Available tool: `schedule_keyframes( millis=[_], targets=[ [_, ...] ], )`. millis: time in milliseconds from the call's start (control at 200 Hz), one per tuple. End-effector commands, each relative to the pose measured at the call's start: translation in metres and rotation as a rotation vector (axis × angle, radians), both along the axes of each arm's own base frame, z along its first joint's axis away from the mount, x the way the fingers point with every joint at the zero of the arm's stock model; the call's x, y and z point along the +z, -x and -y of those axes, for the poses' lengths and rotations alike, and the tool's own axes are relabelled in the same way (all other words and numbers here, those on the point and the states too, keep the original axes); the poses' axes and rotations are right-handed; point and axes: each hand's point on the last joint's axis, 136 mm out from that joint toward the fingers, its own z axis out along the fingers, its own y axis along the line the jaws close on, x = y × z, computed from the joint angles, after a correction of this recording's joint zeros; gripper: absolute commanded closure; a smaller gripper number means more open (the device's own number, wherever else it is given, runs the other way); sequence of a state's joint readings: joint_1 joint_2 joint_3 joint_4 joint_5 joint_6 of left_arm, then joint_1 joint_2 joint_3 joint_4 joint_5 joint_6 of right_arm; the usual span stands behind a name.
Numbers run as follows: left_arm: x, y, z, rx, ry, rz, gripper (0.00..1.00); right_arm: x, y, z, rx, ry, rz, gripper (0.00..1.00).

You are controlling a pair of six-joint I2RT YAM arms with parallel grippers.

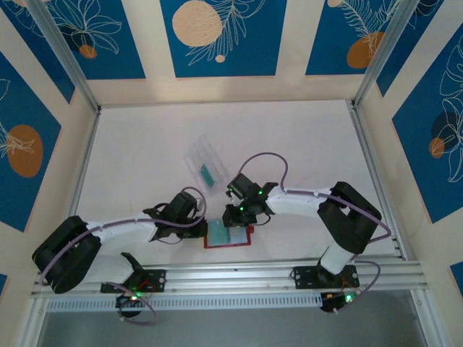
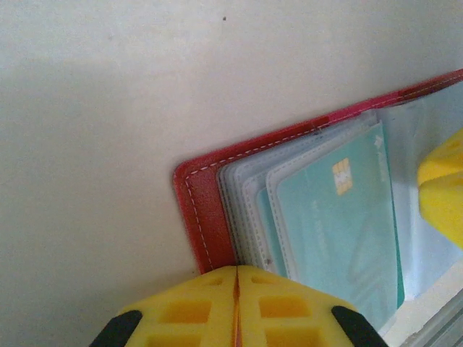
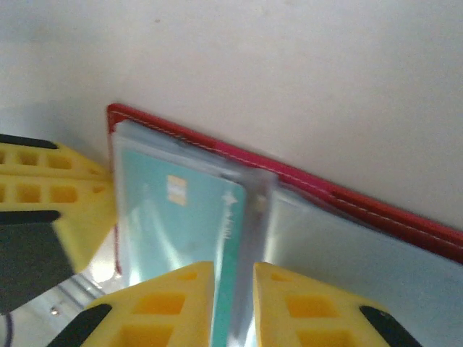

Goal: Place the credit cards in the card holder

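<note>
The red card holder [image 1: 228, 246] lies open near the table's front edge, its clear sleeves up. A teal credit card [image 2: 340, 231] sits in a sleeve on its left half [image 3: 173, 217]. My left gripper [image 2: 236, 278] is shut on the holder's red left edge [image 2: 206, 210], and a thin red line shows between the pads. It reaches in from the left [image 1: 201, 230]. My right gripper [image 3: 233, 282] stands over the holder [image 1: 235, 219], jaws a little apart, with the card's right edge and the sleeve fold in the gap. Another teal credit card [image 1: 207, 174] lies in a clear case.
The clear plastic case [image 1: 202, 160] lies behind the holder, toward the table's middle. The metal rail [image 1: 289, 271] runs along the front edge just below the holder. Both arms meet over the holder, their fingers close together.
</note>
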State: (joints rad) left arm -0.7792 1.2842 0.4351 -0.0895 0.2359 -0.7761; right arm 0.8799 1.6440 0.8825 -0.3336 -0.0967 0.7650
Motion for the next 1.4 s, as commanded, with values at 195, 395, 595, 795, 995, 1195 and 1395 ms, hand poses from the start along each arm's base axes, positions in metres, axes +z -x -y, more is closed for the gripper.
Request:
schedule_keyframes(
  millis=[195,395,595,795,995,1195,1395],
  targets=[
    [-0.015,0.009,-0.007,-0.004,-0.049,-0.037,0.90,0.006,-0.017,0.042,-0.013,0.278,0.142,0.71],
    [-0.015,0.008,-0.007,0.000,-0.045,-0.035,0.90,0.001,-0.018,0.050,-0.001,0.350,0.167,0.67],
    [-0.013,0.006,-0.004,-0.002,-0.039,-0.034,0.90,-0.016,-0.012,0.051,0.022,0.409,0.151,0.67],
    [-0.014,0.007,-0.005,-0.008,-0.048,-0.034,0.90,-0.033,0.000,0.048,0.039,0.431,0.125,0.68],
    [-0.017,0.007,-0.005,-0.011,-0.051,-0.038,0.89,-0.033,0.001,0.044,0.042,0.429,0.128,0.79],
    [-0.021,0.008,-0.006,-0.012,-0.060,-0.042,0.89,-0.016,-0.006,0.042,0.041,0.418,0.172,0.91],
    [-0.026,0.010,-0.007,-0.011,-0.065,-0.049,0.89,-0.004,-0.011,0.037,0.046,0.404,0.197,1.00]
  ],
)
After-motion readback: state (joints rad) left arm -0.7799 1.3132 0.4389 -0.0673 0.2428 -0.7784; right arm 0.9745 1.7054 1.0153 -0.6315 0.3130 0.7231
